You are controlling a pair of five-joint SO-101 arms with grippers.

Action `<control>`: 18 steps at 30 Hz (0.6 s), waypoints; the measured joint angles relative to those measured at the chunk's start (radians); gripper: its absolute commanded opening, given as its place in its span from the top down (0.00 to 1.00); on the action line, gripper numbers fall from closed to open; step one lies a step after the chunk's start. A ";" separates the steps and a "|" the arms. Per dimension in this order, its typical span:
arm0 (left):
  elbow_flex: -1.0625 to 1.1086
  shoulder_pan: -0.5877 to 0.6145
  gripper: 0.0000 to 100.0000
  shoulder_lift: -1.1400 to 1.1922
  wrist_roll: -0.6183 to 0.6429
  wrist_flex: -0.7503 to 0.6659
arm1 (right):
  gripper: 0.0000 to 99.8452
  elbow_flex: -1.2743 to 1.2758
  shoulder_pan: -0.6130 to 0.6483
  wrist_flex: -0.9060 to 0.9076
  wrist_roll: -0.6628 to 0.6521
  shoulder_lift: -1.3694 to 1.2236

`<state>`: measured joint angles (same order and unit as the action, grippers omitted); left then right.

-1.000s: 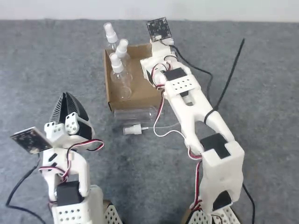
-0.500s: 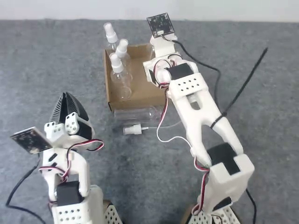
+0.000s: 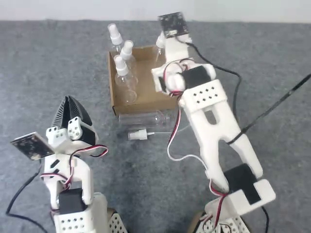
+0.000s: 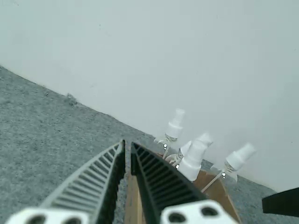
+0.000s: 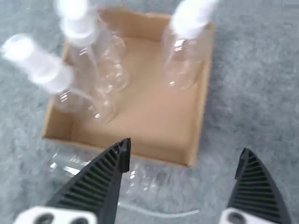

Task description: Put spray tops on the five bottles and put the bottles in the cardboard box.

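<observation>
The cardboard box (image 3: 145, 90) holds three capped bottles (image 3: 122, 68) along one side and a fourth bottle (image 3: 159, 44) at its far corner beside the right arm's wrist. An uncapped clear bottle (image 3: 146, 118) lies on the carpet in front of the box, with a loose spray top (image 3: 138, 134) beside it. My right gripper (image 5: 184, 151) hangs open above the box's near wall (image 5: 140, 151) and the lying bottle (image 5: 88, 168), holding nothing. My left gripper (image 3: 72, 112) rests shut and empty, well short of the box; its wrist view shows the bottles' spray heads (image 4: 194, 154) beyond the fingertips.
Grey carpet (image 3: 58, 63) covers the table, with a white wall (image 4: 149, 56) behind. The right arm's cables (image 3: 272, 107) trail off to the right. Open carpet lies left of the box and between the two arms.
The right arm has drawn back and risen from the box, its elbow swinging right. The fourth bottle now stands free in the box. The left arm has not moved.
</observation>
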<state>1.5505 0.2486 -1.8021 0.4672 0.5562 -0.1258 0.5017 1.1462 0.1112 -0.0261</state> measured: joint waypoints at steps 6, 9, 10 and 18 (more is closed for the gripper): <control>0.000 0.021 0.99 0.000 0.000 -0.115 | 0.91 0.000 0.063 0.072 0.000 0.063; 0.000 0.063 0.98 0.000 0.000 -0.127 | 0.92 0.000 0.075 0.120 0.000 0.103; 0.000 0.077 0.98 0.000 0.000 -0.127 | 0.92 0.000 0.077 0.133 0.000 0.115; 0.149 0.141 0.98 0.002 0.000 -0.129 | 0.92 0.000 0.143 0.293 0.000 0.193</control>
<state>1.6993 0.3897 -1.8006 0.4672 0.4273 -0.1258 0.6444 1.4392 0.1112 0.1672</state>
